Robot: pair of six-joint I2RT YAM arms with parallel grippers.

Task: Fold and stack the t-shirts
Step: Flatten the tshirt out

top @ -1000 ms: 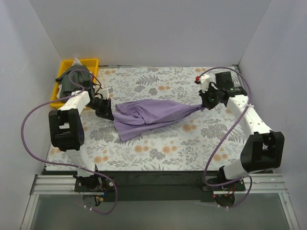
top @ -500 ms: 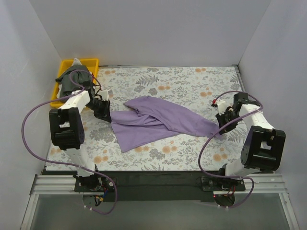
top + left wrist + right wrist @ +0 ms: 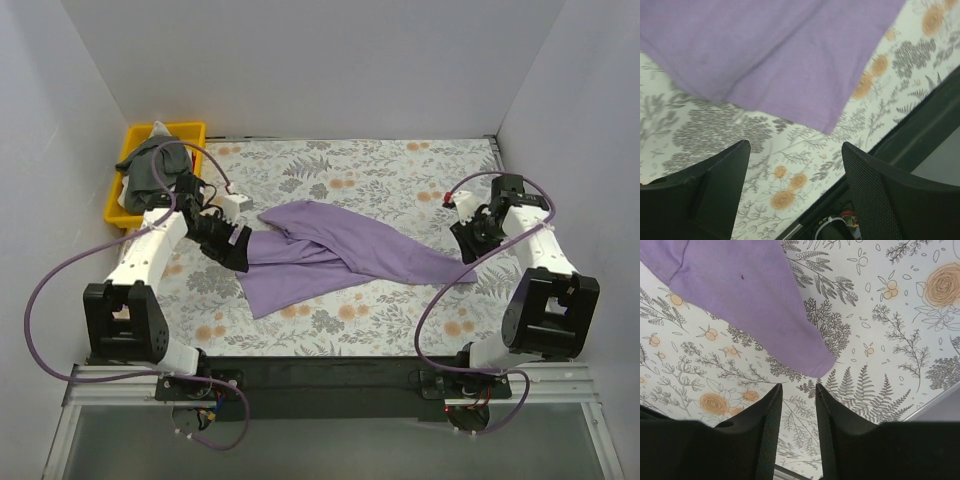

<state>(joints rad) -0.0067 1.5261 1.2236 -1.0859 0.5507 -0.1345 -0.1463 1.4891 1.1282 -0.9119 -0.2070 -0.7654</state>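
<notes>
We found the lilac-purple cloth t-shirt [image 3: 330, 250] lying rumpled and twisted on the floral-patterned worktop [image 3: 380, 165], stretched between the two sets of jaws and gripped by neither. The left jaws stood wide apart with nothing between them; the shirt's broad body lay just ahead of them, one hem corner pointing toward their gap. The right jaws were released too, parted only narrowly and holding nothing, with the shirt's narrow tapered end just ahead of their tips and the bare worktop showing through the gap. The dark grey-green cloth t-shirt [image 3: 155, 170] sat heaped in the yellow plastic tray [image 3: 190, 128], well apart from the left jaws on the side away from the lilac shirt.

We judged the lilac shirt not yet flattened, so folding had hardly begun. The main risk lay in the overlapped layers: a pinch by the left jaws could catch two thicknesses and tighten the twist when pulled. The right jaws' narrow opening could slip past the thin end, or nip only its tip and lose it. A hard pull could also drag the cloth into a bunch.
</notes>
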